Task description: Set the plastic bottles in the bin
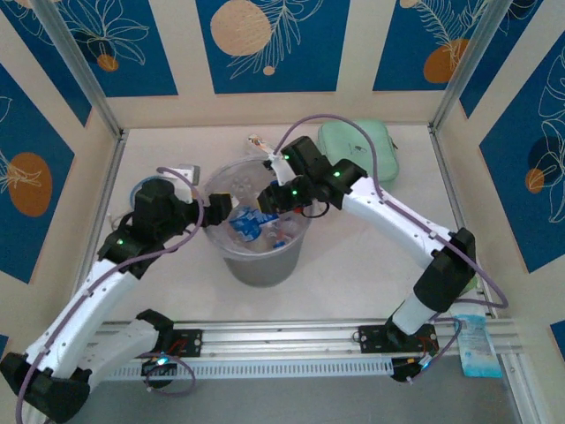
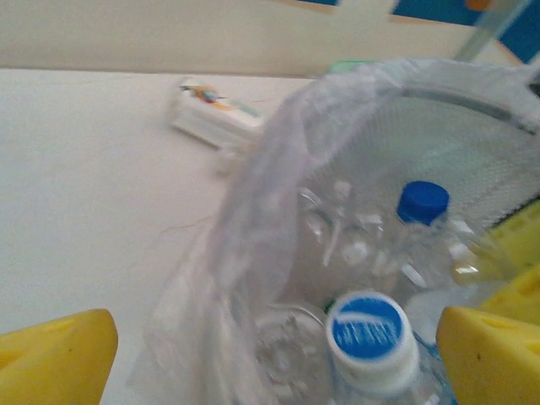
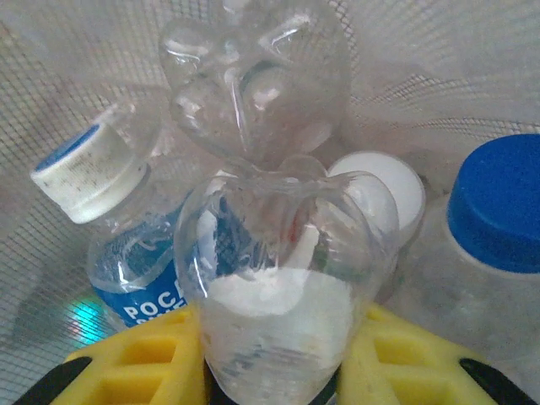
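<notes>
Mesh bin [image 3: 51, 59] backdrop; clear bottle [image 3: 278, 329] clamped between right fingers [image 3: 143, 363].

Left gripper [image 2: 275, 350] spread wide — right gripper [image 3: 274, 371] pinching a bottle [image 3: 278, 287].

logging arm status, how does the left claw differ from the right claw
The left claw is open and empty; the right claw is shut on a clear bottle. The left claw hangs at the bin rim; the right claw is inside the bin among other bottles. Both have yellow fingers.
</notes>
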### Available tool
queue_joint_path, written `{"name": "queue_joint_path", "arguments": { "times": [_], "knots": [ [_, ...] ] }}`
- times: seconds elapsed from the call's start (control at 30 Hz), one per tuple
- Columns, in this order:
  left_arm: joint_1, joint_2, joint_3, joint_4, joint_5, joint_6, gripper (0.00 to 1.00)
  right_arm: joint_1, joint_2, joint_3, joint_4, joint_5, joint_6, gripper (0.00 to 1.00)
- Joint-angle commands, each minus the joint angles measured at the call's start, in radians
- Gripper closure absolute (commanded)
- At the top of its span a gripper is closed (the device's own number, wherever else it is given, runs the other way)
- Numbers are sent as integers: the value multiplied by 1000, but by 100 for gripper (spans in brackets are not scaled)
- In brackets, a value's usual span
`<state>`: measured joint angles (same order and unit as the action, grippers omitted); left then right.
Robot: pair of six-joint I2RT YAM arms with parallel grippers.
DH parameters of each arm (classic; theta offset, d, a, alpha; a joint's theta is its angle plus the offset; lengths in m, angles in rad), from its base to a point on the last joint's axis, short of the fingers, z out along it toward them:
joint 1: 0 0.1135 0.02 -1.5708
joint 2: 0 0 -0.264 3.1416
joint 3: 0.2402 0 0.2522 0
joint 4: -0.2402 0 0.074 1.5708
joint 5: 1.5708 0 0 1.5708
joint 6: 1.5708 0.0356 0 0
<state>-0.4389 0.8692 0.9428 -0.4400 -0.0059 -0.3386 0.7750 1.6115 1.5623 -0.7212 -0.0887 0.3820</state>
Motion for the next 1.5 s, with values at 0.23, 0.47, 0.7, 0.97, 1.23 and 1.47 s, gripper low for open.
{"name": "queue_joint_path", "arguments": {
  "times": [0.23,0.47,0.7,0.97,1.23,1.47],
  "knots": [
    [207,-75,12,-154,77,-4,4,69,115,251,27,-119,0,40],
    [233,-31,-14,-100,185,-44,5,60,61,426,-203,58,-117,18],
    [234,-9,-16,-68,204,-66,6,-43,-87,315,-190,146,-163,16],
    [234,-3,-32,-43,214,-73,6,-286,-56,160,-313,304,-239,32],
    [234,6,-35,-54,218,-70,6,-337,107,66,-310,305,-260,30],
    [234,-2,-30,-80,201,-47,5,-355,244,42,-291,338,-282,10]
  ]
}}
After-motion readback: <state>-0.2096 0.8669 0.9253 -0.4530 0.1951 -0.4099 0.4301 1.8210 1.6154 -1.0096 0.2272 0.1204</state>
